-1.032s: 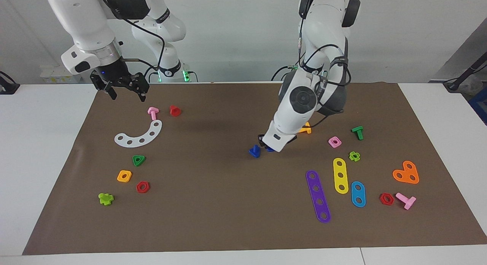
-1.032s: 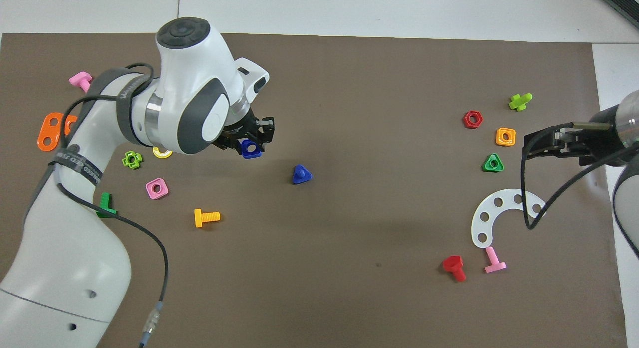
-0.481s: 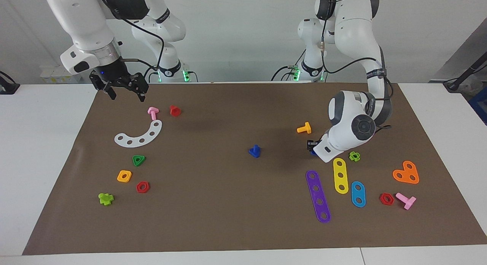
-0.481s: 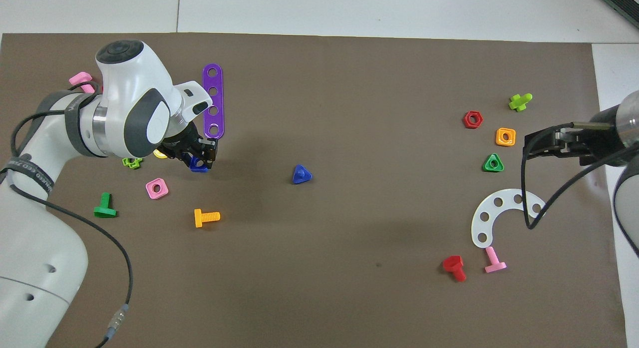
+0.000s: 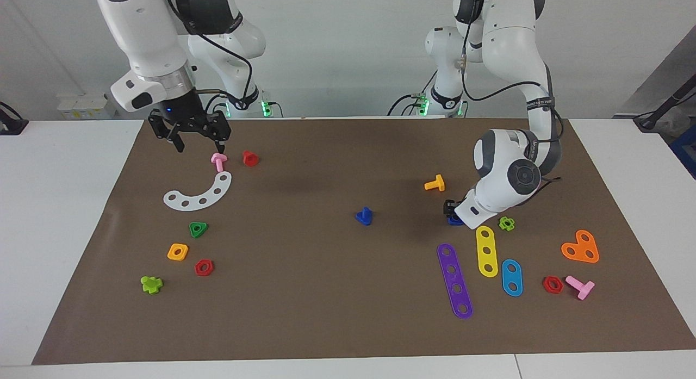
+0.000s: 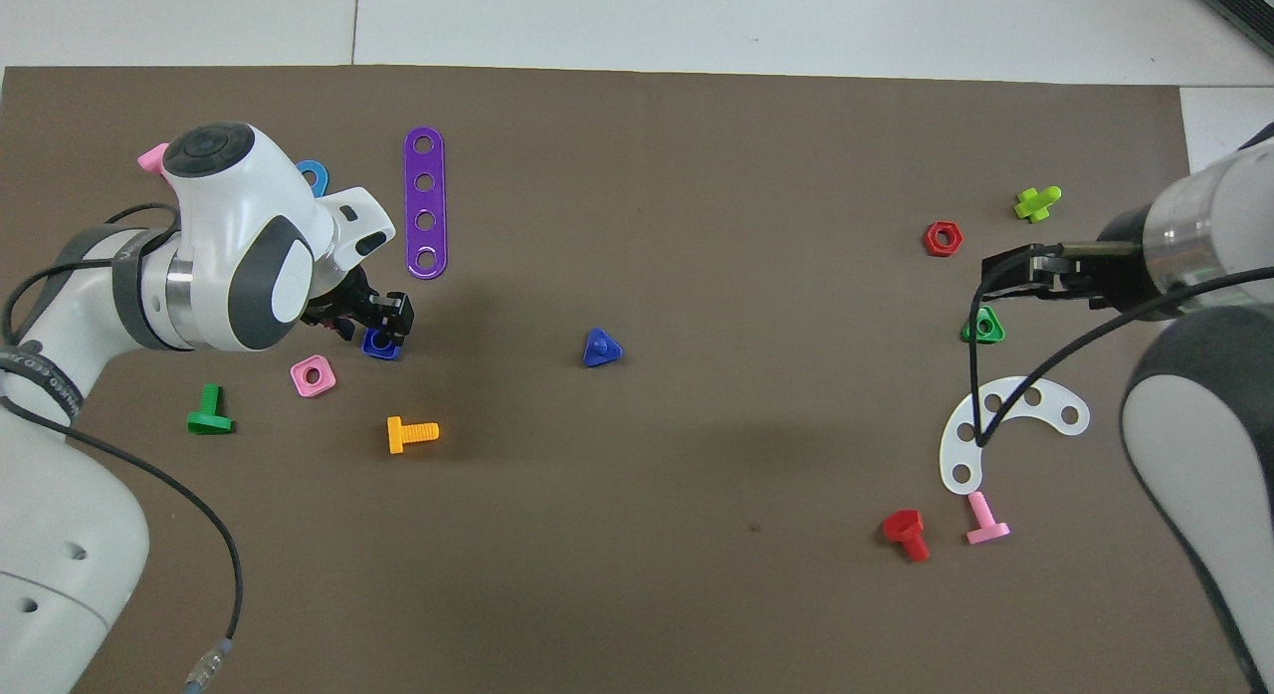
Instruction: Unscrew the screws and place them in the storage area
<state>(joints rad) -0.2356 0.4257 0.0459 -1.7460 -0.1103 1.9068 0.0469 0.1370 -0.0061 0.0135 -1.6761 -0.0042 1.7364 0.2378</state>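
Note:
The dark-blue triangular-headed screw [image 5: 364, 216] lies alone on the brown mat near the table's middle, also in the overhead view [image 6: 600, 347]. My left gripper [image 5: 450, 211] is low over the mat beside the yellow strip [image 5: 487, 250], letting go of a dark-blue square nut [image 5: 455, 220], seen from overhead [image 6: 380, 344]. My right gripper [image 5: 200, 146] is open and empty, raised high over the storage area. The storage area holds the white curved strip [image 5: 198, 197], green triangle nut [image 5: 198, 229], orange square nut [image 5: 178, 252] and red hexagon nut [image 5: 204, 267].
Toward the left arm's end lie a purple strip [image 5: 454, 280], blue strip [image 5: 511, 277], orange heart plate [image 5: 580, 247], orange bolt [image 5: 435, 183], pink square nut [image 6: 313, 375] and green bolt [image 6: 209, 415]. A red bolt [image 5: 250, 157] and lime cross [image 5: 151, 284] lie near the storage area.
My left gripper carried the dark-blue square nut away from the screw toward the left arm's end and lowered it beside the yellow strip. My right gripper shifted a little, high over the storage area.

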